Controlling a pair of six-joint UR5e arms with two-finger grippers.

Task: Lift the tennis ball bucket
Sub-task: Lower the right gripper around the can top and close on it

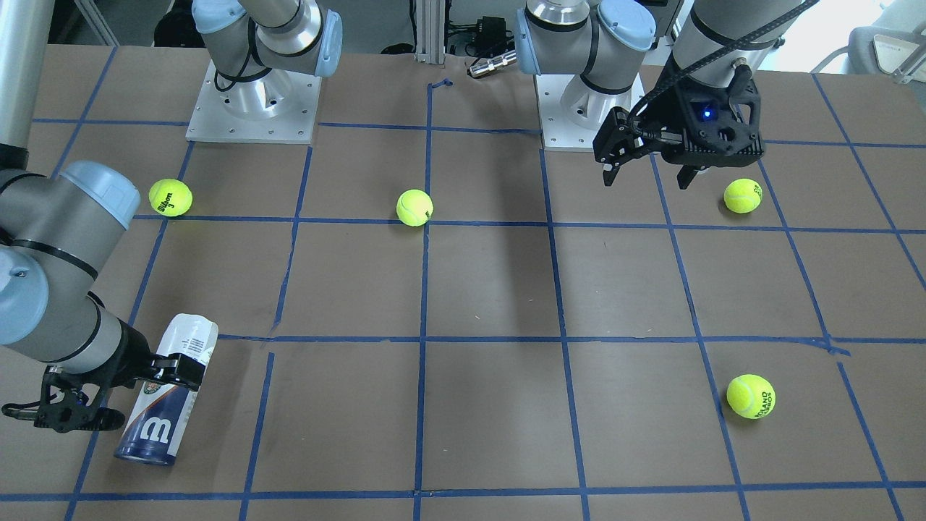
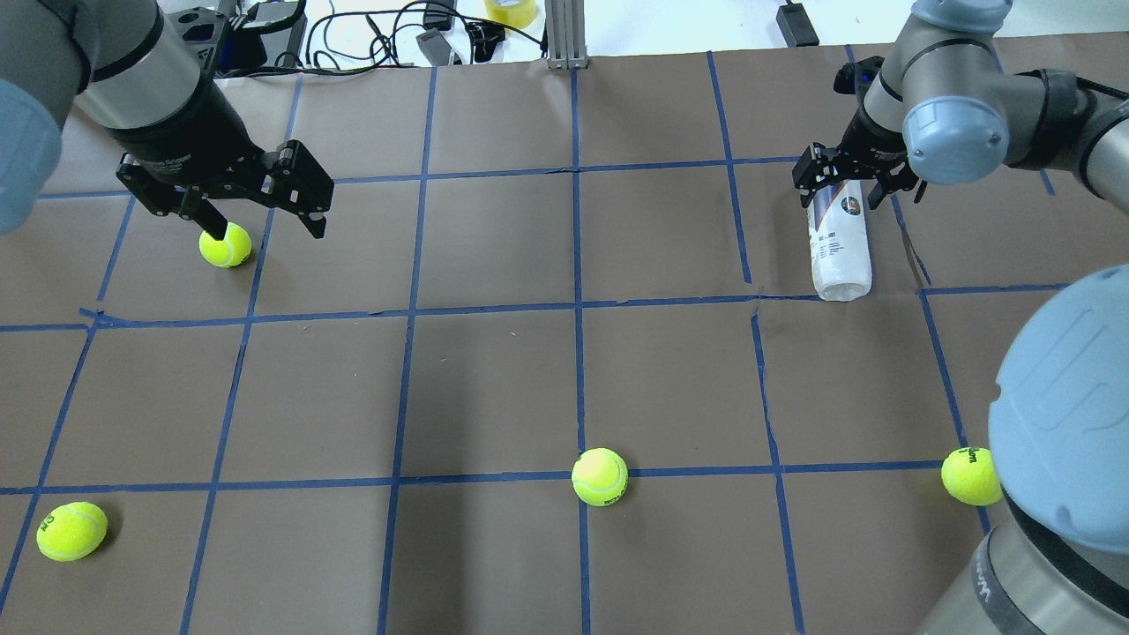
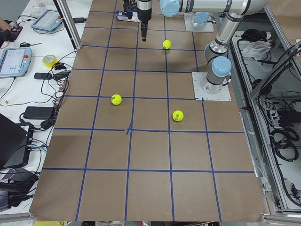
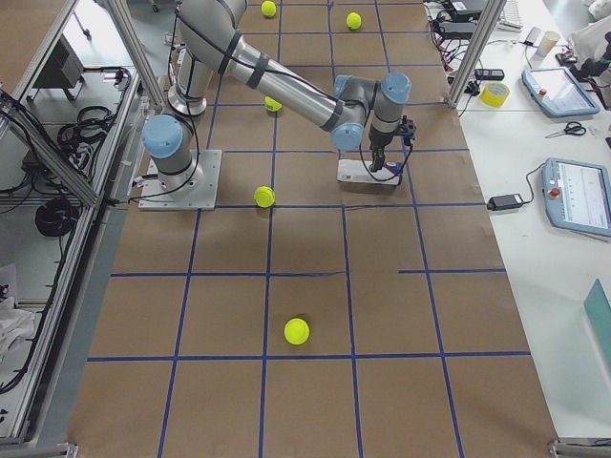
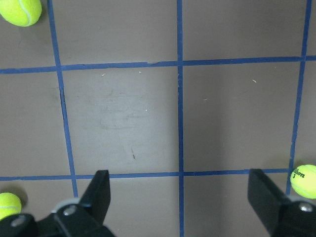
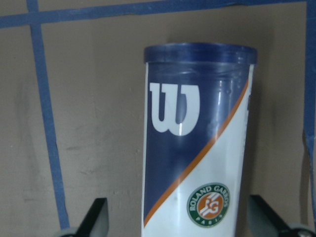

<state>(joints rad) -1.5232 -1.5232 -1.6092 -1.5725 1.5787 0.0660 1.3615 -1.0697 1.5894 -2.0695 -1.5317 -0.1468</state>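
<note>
Tennis ball bucket point(image 2: 840, 251) lies on its side on the surface point(image 2: 670, 388), upper right of overhead view. Long axis runs near top-to-bottom of frame, navy end toward top.

Right gripper point(image 2: 842, 187) directly above it, jaws apart, one on each side across that axis, not clamped.

Left gripper point(image 2: 263, 212) spread open, upper left, well apart. Right arm nearer.

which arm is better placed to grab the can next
Right. The right pincer, open, straddles the lying can; the left pincer hangs far off by a ball.
</note>
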